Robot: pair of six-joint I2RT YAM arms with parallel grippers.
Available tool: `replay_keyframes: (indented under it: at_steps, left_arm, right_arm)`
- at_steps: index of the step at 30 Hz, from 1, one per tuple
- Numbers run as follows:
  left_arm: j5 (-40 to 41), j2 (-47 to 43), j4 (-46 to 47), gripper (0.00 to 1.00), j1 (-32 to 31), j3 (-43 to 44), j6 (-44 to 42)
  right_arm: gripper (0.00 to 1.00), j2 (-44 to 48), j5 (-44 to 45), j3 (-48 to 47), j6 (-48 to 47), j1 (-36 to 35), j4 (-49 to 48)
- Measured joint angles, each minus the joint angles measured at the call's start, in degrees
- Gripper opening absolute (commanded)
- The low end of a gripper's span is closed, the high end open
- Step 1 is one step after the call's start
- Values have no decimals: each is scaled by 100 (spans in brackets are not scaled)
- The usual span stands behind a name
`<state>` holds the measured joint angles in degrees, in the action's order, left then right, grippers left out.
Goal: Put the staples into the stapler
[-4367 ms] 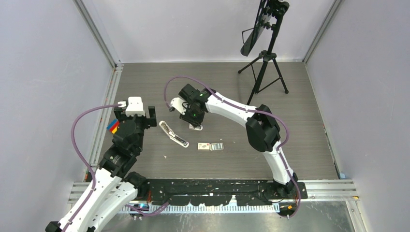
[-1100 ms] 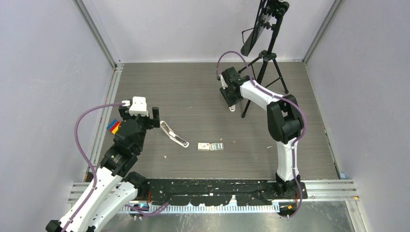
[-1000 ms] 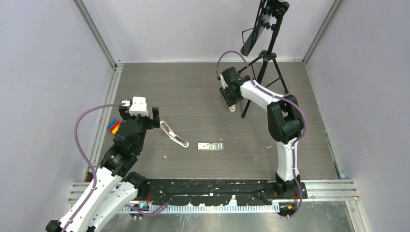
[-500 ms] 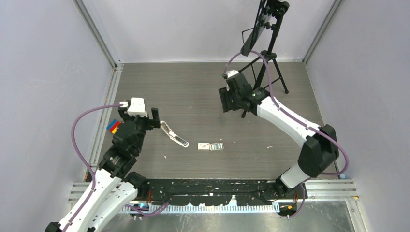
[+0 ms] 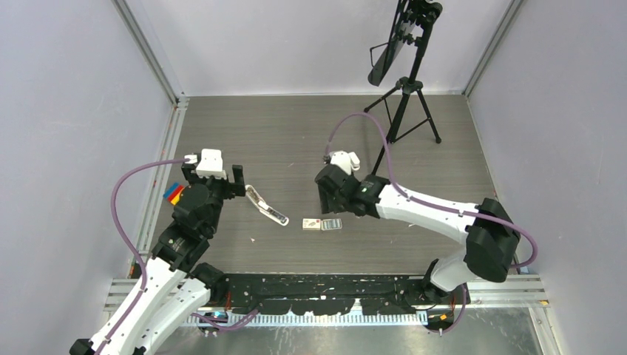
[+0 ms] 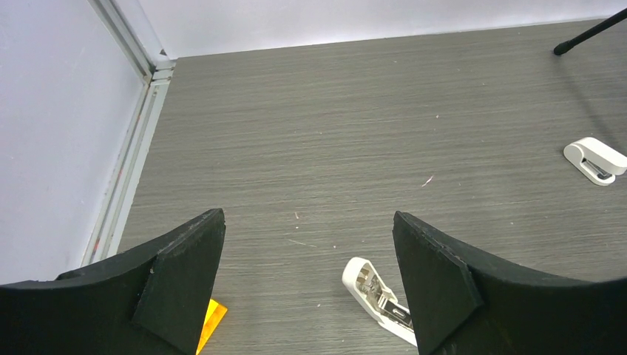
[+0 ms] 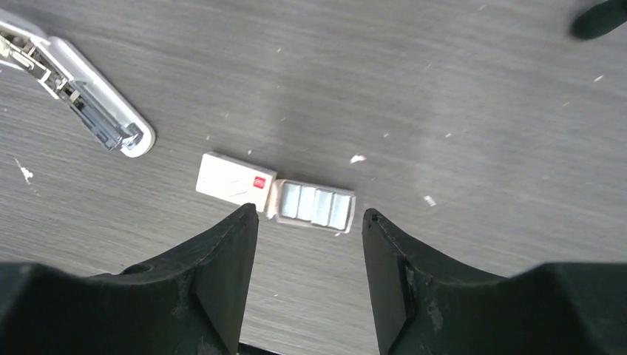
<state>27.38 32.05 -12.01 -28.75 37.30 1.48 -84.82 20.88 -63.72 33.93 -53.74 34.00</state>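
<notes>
The stapler (image 5: pixel 266 207) lies opened on the grey floor, its silver channel facing up; it also shows in the left wrist view (image 6: pixel 373 292) and the right wrist view (image 7: pixel 81 111). The staples sit in a grey tray (image 7: pixel 318 205) slid half out of a white box with a red mark (image 7: pixel 235 180), right of the stapler (image 5: pixel 322 224). My right gripper (image 7: pixel 309 213) hovers just above that tray, open and empty (image 5: pixel 325 198). My left gripper (image 6: pixel 307 217) stands open and empty just left of the stapler's far end (image 5: pixel 235 181).
A shorter white stapler (image 6: pixel 595 159) lies further back to the right. A black tripod (image 5: pixel 403 103) stands at the back right. An orange tag (image 6: pixel 211 322) shows under my left finger. Metal rails edge the floor on the left (image 5: pixel 166 140).
My right arm has swung from the back near the tripod forward to above the staples box, and its jaws have opened wider. The left arm has not moved.
</notes>
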Motion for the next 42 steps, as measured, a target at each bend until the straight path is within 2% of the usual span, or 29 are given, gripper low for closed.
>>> replay_keyframes:
  at_steps: [5, 10, 18, 24, 42]
  left_arm:
    - [-9, 7, -9, 86, 0, 0, 0]
    - [-66, 22, -33, 86, 0, 0, 4]
    - [-105, 31, -48, 86, 0, 0, 4]
    - [-151, 85, -50, 86, 0, 0, 4]
    - [-170, 136, -57, 86, -24, 0, 4]
  right_arm:
    - [48, -282, 319, 212, 719, -463, -127]
    - [41, -680, 520, 291, 1115, -592, -179]
    - [39, -994, 649, 291, 1329, -610, -229]
    - [31, -1058, 647, 358, 1453, -610, -229]
    - [28, -1360, 651, 361, 1606, -636, -90]
